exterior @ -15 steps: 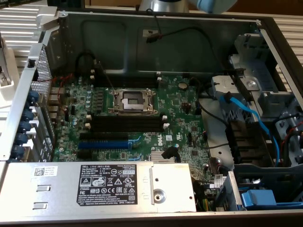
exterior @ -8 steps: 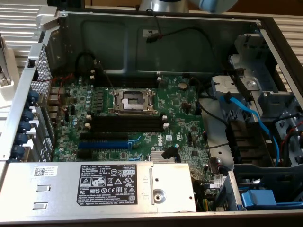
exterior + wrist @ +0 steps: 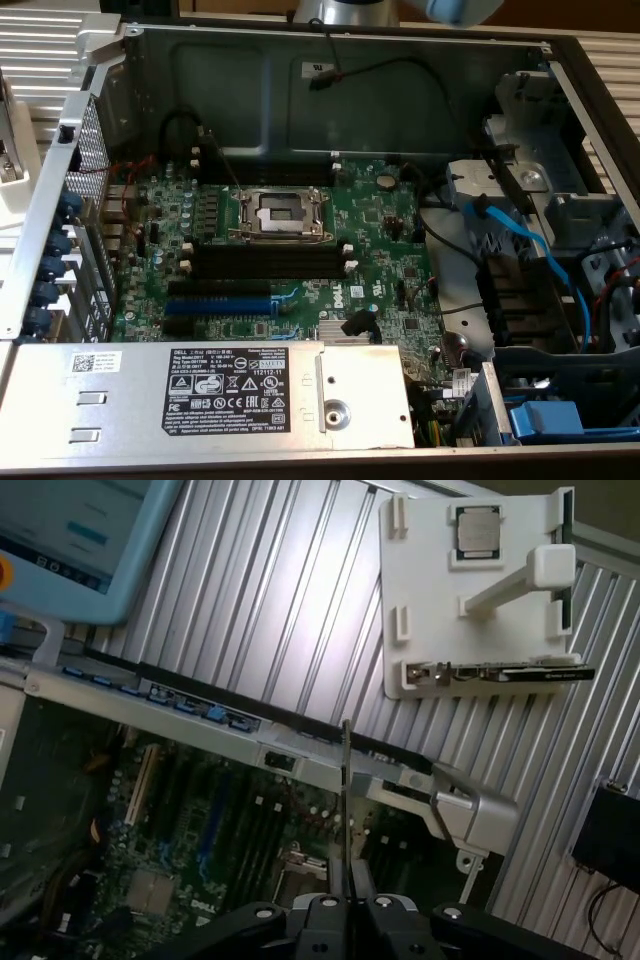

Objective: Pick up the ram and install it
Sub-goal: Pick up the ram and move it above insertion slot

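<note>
Ram clamped edge-on in gripper, over motherboard.

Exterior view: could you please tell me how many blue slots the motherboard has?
1. The blue slot lies on the motherboard between the processor socket and the labelled grey box, toward the exterior view's left. More could be hidden beneath that box.

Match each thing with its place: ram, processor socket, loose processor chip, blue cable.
Things:
1 ram
2 processor socket
3 loose processor chip
4 blue cable

Places:
A on the white tray
B edge-on between the fingers
C to the exterior view's right of the motherboard
D on the motherboard, between banks of black slots

Pairs: 1-B, 2-D, 3-A, 4-C
</note>
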